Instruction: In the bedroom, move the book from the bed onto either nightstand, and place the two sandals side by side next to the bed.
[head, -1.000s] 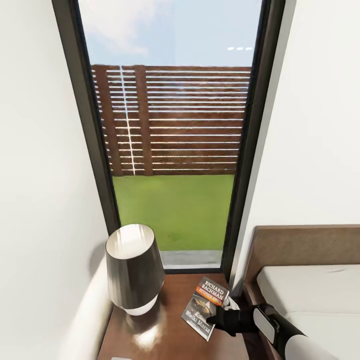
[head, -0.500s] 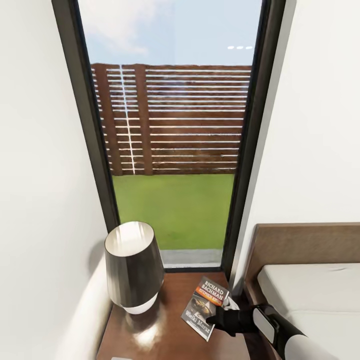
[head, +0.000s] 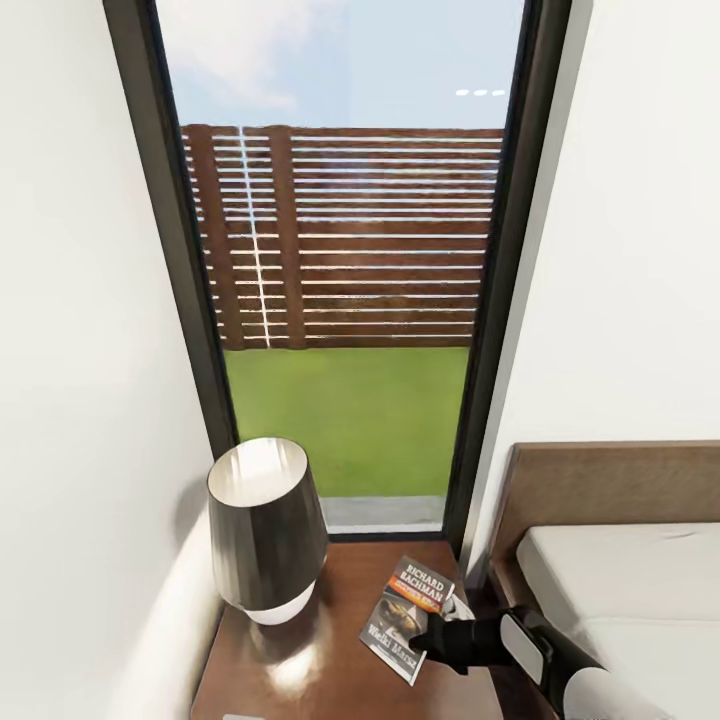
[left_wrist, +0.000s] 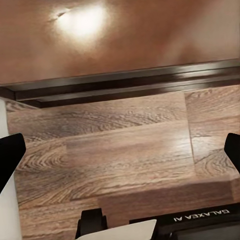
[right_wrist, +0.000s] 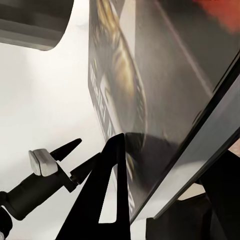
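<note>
Since a second ago the view has tipped slightly; the thin dark-grey, orange-banded paperback book (head: 407, 620) stays gripped at its near edge in the right claw (head: 437, 638) over the glossy dark-brown nightstand (head: 330, 650) (light, floppy, slippery-covered).

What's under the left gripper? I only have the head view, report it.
Observer: Wood-plank floor, with a dark ledge running across beyond it; the left gripper is open and holds nothing.
Operator: Check the right gripper's hold on the book.
Observer: In the right wrist view the book sits at a slant between the right gripper's jaws, which are shut on it.
Operator: Say what lies past the book there.
Observer: The lamp's dark shade against pale wall.
</note>
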